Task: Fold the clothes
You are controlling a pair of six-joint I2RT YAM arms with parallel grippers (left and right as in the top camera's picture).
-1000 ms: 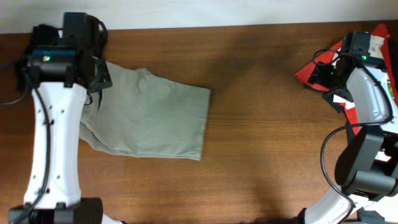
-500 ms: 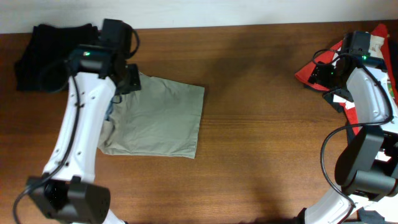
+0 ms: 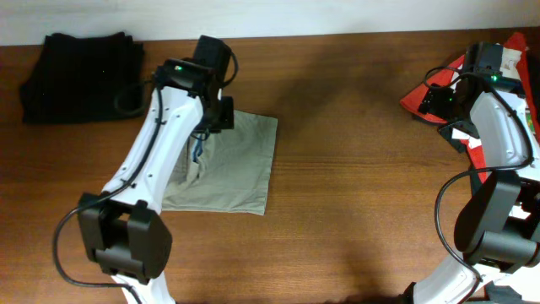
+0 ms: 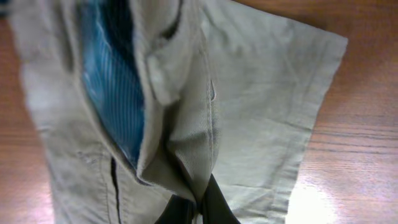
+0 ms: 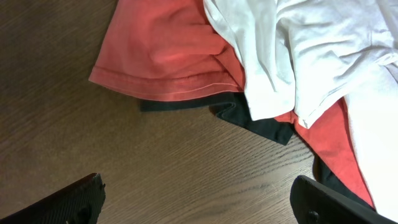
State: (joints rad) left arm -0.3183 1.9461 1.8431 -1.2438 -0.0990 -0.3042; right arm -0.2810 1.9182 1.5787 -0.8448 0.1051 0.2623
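The khaki-beige trousers (image 3: 232, 165) lie folded on the wooden table, left of centre. My left gripper (image 3: 209, 125) is shut on a fold of the trousers' waist end (image 4: 186, 155) and holds it lifted over the rest of the cloth; blue lining shows inside (image 4: 112, 81). My left gripper's fingertips (image 4: 198, 210) pinch the cloth at the bottom of the left wrist view. My right gripper (image 5: 199, 199) is open and empty over the edge of the heaped clothes, at the far right (image 3: 439, 101).
A black garment (image 3: 80, 63) lies at the back left corner. A red cloth (image 5: 168, 50), a white T-shirt (image 5: 298, 43) and a black cloth (image 5: 255, 121) are heaped at the back right (image 3: 439, 80).
My left gripper has carried the trousers' end to the right, folding it over the rest. The black garment is now uncovered. The right arm has not moved.
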